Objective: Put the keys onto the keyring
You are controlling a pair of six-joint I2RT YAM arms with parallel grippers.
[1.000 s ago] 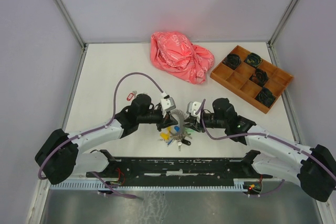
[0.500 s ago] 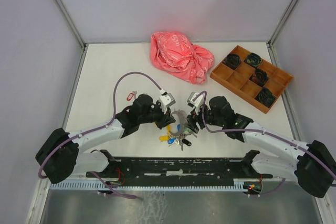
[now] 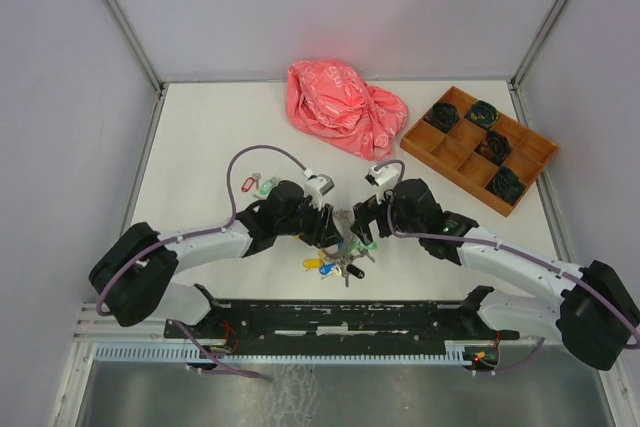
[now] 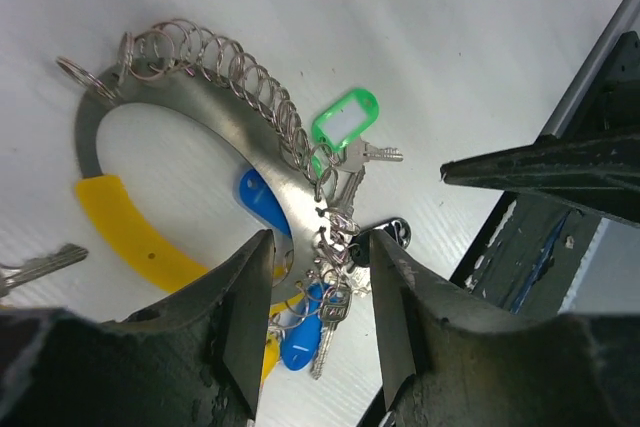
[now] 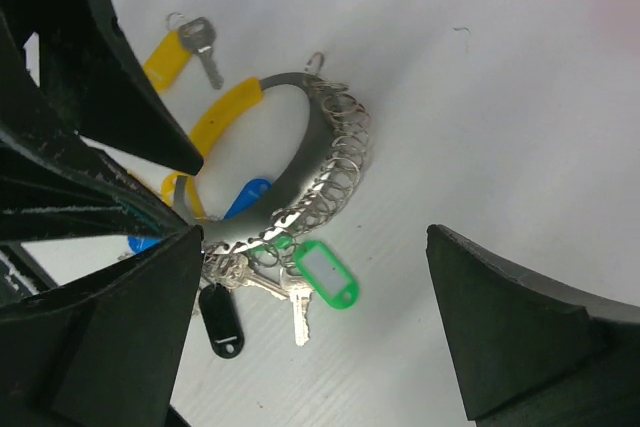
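Observation:
The keyring (image 4: 190, 142) is a flat silver band with a yellow stretch (image 4: 125, 232), and it lies on the white table between both grippers. Many small wire loops hang along it. They carry keys with a green tag (image 4: 345, 119), blue tags (image 4: 262, 202) and a black tag (image 5: 220, 319). My left gripper (image 4: 320, 292) is open, its fingers (image 4: 245, 307) astride the ring's end and the key bunch (image 3: 340, 267). My right gripper (image 5: 315, 292) stands wide open over the green tag (image 5: 325, 272), beside the keyring (image 5: 300, 162). A yellow-tagged key (image 5: 170, 47) lies loose nearby.
Two loose keys, red-tagged (image 3: 247, 184) and green-tagged (image 3: 267, 185), lie behind the left arm. A crumpled pink bag (image 3: 345, 107) sits at the back. A wooden compartment tray (image 3: 452, 152) holding dark items sits at back right. A black rail (image 3: 340, 312) runs along the front edge.
Both grippers have opened and let go of the keyring, which now rests on the table. The right wrist has shifted slightly back and the left wrist to the right, uncovering the green-tagged loose key on the left.

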